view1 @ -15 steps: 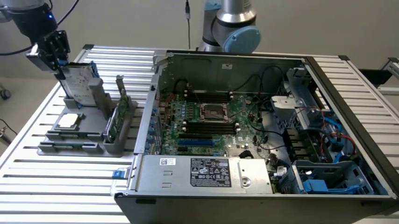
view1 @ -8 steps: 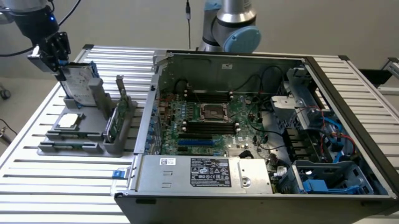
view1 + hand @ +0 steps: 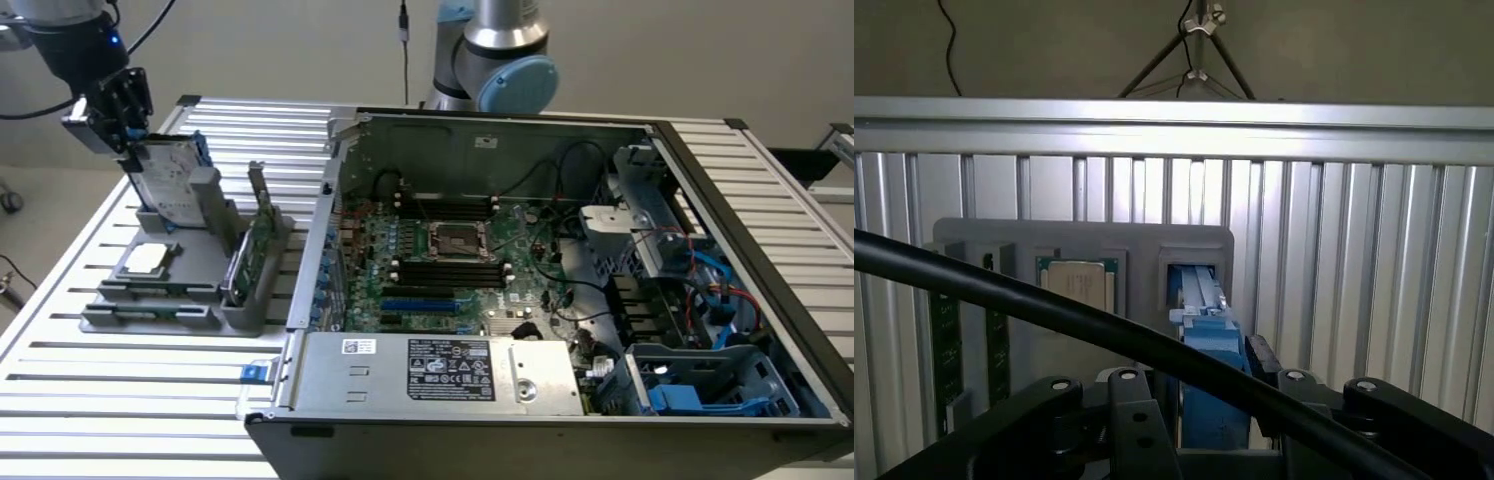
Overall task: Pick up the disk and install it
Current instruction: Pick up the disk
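We find the disk standing on end in the far slot of the grey holder, on the slatted table at the exterior view's left, well apart from the open computer case. Its long axis runs upright with a slight lean, and its white-labelled face is turned toward the near side. The gripper hangs at the disk's upper end, so the disk lies straight below the fingers, and there is just the one arm to reach it. From the wrist view we see the blue carrier edge-on, rising out of its slot and passing between the two black fingers. They stand spread to either side of its thin edge, and we judge them released, not clamped on it. What matters here is that the fingers straddle the disk's thickness and not its broad faces. A dark cable sweeps across the wrist view and covers the place where one finger would meet the carrier, so we cannot tell whether that side touches. The disk's lower end is sunk in the slot and hidden. The processor chip and the green circuit card sit nearer in the same holder, untouched.
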Robot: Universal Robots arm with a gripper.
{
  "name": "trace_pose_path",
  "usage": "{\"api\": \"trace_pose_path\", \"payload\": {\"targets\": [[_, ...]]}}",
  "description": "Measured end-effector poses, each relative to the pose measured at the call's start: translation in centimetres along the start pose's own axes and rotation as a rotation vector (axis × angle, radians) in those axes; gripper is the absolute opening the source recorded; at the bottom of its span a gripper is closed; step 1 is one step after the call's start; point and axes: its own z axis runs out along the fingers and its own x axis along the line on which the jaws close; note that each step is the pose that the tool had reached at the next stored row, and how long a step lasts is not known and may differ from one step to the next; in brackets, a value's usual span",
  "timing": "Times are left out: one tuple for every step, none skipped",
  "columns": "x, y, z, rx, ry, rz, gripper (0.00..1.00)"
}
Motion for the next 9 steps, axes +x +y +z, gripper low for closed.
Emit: {"api": "trace_pose_path", "payload": {"targets": [[-0.01,0.00,0.00,-0.0015,-0.0001,0.001,0.47],[-0.02,0.00,0.01,-0.0031,-0.0001,0.001,0.47],[-0.02,0.00,0.00,-0.0046,-0.0001,0.001,0.47],[-0.03,0.00,0.00,-0.0064,-0.0001,0.001,0.47],[-0.03,0.00,0.00,-0.0075,-0.0001,0.002,0.47],[-0.03,0.00,0.00,-0.0091,-0.0002,0.002,0.45],[-0.03,0.00,0.00,-0.0104,-0.0001,0.002,0.45],[-0.03,0.00,0.00,-0.0118,-0.0001,0.002,0.38],[-0.03,-0.01,0.00,-0.0138,-0.0001,0.003,0.38]]}}
